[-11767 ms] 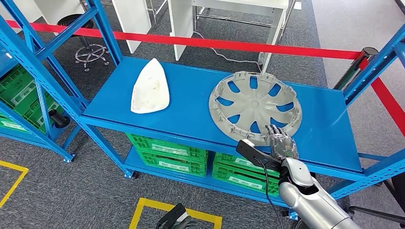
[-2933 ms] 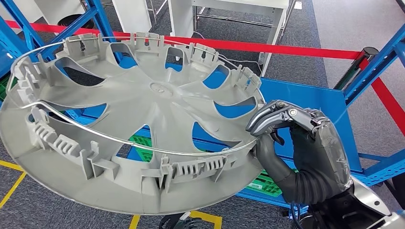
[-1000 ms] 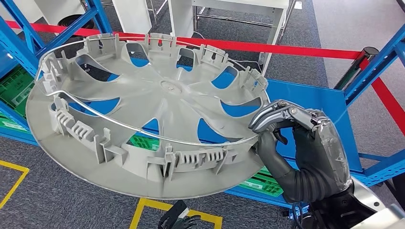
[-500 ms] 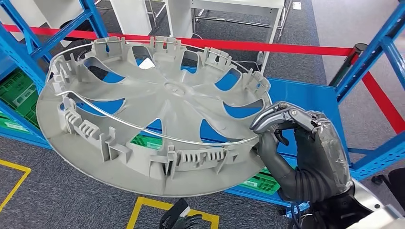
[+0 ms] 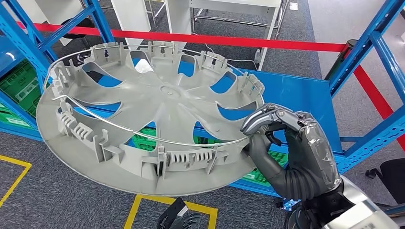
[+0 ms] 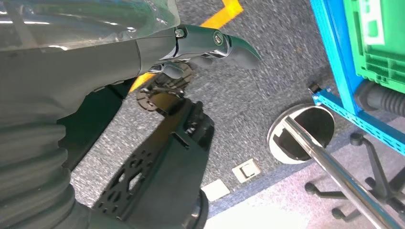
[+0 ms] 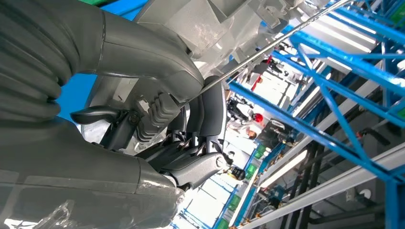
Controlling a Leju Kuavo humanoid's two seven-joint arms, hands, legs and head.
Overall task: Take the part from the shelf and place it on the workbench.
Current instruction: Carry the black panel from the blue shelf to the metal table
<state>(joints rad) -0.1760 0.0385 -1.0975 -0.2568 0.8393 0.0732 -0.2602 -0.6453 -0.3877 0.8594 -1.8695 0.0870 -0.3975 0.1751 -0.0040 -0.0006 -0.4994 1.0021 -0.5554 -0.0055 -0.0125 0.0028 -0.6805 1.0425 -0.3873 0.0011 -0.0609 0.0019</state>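
Note:
The part is a large grey wheel cover (image 5: pixel 162 95), inner side up, with a wire ring around its clips. It hangs in the air in front of the blue shelf (image 5: pixel 296 95), tilted down toward me. My right hand (image 5: pixel 291 148) grips its rim at the near right edge, fingers over the rim and thumb beneath. The right wrist view shows the same hand (image 7: pixel 157 124) closed on the cover's rim (image 7: pixel 224 19). My left hand (image 5: pixel 179 220) hangs low over the floor, and its fingers (image 6: pixel 215 43) hold nothing.
A white part (image 5: pixel 142 66) lies on the shelf top, seen through a cover opening. Green crates (image 5: pixel 19 88) fill the lower shelves. Red tape (image 5: pixel 239 41) runs behind, with white tables (image 5: pixel 224 9) beyond. Yellow floor marks (image 5: pixel 138 205) lie below; blue uprights (image 5: pixel 377 47) stand right.
Since the first frame my right hand has lifted the wheel cover off the shelf toward me. Over the last second the whole view has shifted slightly; the grip is unchanged.

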